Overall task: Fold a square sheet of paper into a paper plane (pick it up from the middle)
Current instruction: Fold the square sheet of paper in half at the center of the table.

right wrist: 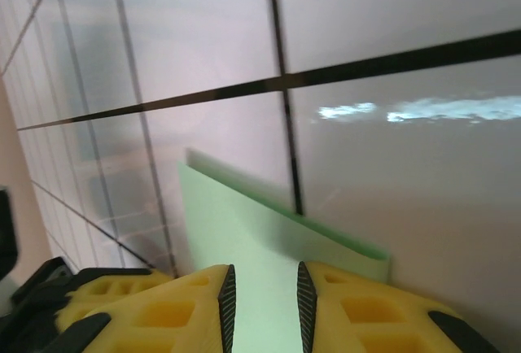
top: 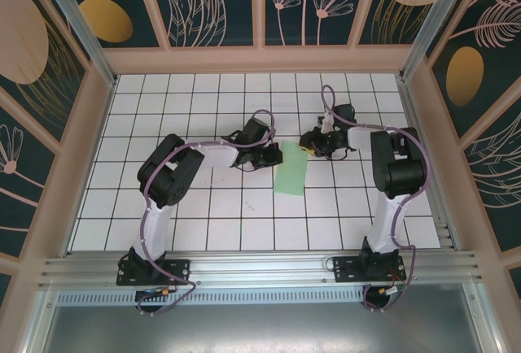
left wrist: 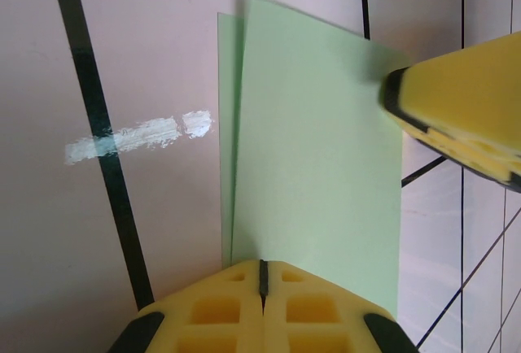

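The pale green sheet of paper (top: pixel 291 172) lies folded in half near the middle of the white gridded table (top: pixel 203 231), between the two grippers, its two layers slightly offset along one long edge in the left wrist view. The left gripper (left wrist: pixel 262 265) has its yellow fingers pressed together at the sheet's near edge; whether they pinch the paper cannot be told. The right gripper (right wrist: pixel 261 278) stands at the far right corner with a narrow gap between its fingers, green paper showing in that gap. A white light reflection shows on the table just beside the sheet
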Controlling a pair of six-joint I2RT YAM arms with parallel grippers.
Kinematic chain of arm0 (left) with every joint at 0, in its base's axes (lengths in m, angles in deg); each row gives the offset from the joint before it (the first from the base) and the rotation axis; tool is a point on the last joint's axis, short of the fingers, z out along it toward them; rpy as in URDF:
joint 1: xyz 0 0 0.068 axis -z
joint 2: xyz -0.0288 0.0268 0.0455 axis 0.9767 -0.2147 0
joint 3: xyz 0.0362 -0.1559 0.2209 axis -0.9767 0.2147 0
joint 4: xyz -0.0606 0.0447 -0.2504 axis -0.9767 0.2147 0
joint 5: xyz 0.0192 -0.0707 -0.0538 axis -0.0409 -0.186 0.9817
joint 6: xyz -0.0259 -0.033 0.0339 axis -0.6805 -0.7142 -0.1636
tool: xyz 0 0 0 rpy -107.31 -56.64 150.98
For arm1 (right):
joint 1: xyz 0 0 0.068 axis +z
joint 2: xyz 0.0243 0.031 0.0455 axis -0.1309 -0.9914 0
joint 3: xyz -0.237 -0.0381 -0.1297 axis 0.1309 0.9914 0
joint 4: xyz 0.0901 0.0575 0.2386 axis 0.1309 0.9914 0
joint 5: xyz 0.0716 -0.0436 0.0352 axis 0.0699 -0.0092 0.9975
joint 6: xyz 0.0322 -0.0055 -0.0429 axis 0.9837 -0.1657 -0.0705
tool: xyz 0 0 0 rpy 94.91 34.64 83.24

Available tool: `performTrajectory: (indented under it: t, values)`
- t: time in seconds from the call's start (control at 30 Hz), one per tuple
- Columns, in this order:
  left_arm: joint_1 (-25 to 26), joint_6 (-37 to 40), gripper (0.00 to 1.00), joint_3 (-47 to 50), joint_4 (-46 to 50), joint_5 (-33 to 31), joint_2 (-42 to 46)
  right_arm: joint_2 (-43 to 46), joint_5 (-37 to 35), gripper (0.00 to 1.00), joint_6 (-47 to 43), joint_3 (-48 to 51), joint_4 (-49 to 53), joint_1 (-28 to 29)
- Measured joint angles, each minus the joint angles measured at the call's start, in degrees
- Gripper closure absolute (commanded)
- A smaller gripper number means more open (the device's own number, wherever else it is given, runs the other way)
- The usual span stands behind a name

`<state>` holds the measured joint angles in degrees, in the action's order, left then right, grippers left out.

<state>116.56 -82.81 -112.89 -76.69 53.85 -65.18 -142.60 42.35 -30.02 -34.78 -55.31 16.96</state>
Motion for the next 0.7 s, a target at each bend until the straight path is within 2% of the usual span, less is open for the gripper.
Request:
performTrajectory:
  t: [0.7]
  values:
    - [0.0, 0.39, 0.95, -0.07, 0.0, 0.02, -0.04, 0.61, -1.11, 0.7, -1.14, -6.4, 4.94, -0.24]
